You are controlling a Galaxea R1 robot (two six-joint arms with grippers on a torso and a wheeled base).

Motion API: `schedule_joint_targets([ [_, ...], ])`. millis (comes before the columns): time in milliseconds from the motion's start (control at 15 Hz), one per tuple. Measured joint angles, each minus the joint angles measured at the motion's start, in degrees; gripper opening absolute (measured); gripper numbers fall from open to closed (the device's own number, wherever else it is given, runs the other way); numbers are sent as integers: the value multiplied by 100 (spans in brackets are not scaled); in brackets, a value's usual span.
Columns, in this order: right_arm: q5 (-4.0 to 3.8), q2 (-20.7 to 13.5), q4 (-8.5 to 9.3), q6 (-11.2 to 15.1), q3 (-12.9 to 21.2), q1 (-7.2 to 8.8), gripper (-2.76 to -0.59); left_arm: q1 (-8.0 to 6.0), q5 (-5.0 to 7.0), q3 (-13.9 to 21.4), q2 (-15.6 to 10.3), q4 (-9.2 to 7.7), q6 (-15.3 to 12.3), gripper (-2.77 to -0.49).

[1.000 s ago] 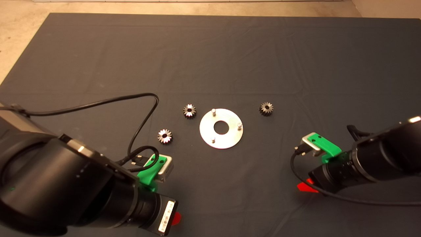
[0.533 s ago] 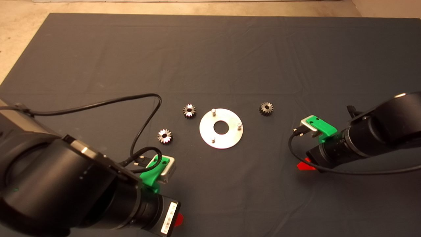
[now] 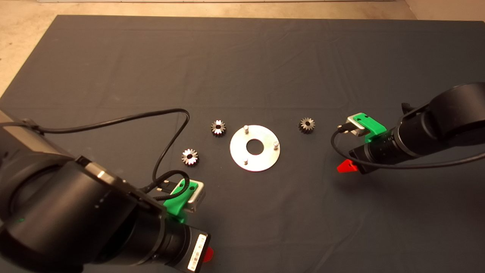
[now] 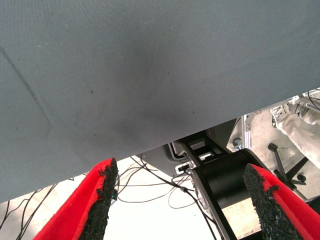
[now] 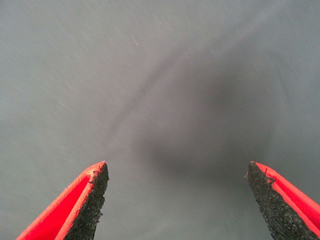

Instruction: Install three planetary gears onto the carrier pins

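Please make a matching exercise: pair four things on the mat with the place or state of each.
1. right claw
2. left claw
3. lone gear
4. carrier disc

a. at the near edge, open
b. middle, all three pins bare
c. right of the disc, flat on the mat
d. open over bare mat, near the lone gear

Pairs: 1-d, 2-a, 3-c, 4-b

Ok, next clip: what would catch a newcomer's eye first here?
The shiny silver disc at the mat's middle, its three carrier pins all bare. Three planetary gears lie loose around it, two on its left, one on its right. The right gripper, fingers open, hovers near that right-hand gear; the left gripper waits low at the near edge.
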Motion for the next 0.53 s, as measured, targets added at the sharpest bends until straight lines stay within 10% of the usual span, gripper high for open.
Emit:
schedule_joint_targets([
  [200, 403, 82, 0, -22, -270, -2, -131, -1, 0, 0, 2, 0, -3, -148],
  [533, 477, 542, -2, -286, -744, -2, -131, -1, 0, 0, 17, 0, -8, -148],
])
